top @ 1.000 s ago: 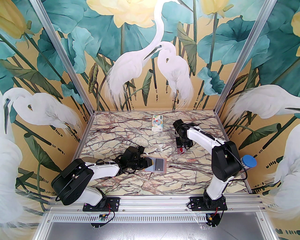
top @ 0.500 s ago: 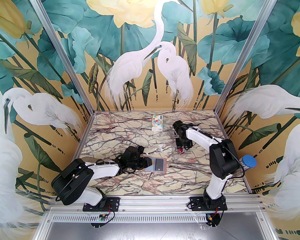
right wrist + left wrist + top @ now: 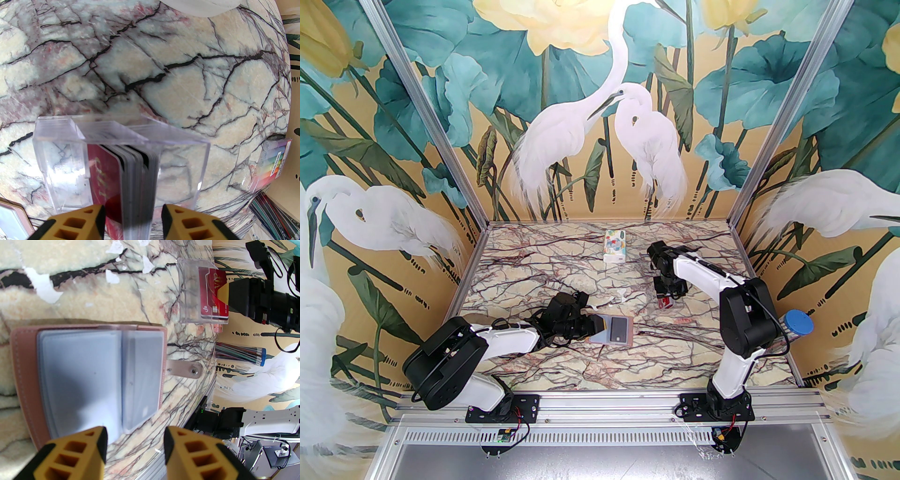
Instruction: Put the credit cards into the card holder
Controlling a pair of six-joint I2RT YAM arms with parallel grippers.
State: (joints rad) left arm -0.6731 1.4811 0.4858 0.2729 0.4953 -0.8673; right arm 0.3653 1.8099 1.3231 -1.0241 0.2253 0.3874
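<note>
The card holder [image 3: 604,334] lies open at the middle of the table [image 3: 562,370], with a dark card [image 3: 618,329] on its 3 o'clock half. The left gripper [image 3: 135,446] hangs low at the holder's 9 o'clock edge, jaws apart and empty. At 2 o'clock from the holder, the right gripper [image 3: 133,218] reaches into a clear box [image 3: 63,164]. Its jaws are parted on either side of the upright cards [image 3: 138,168], a red one in front. Whether they touch the stack cannot be told.
</note>
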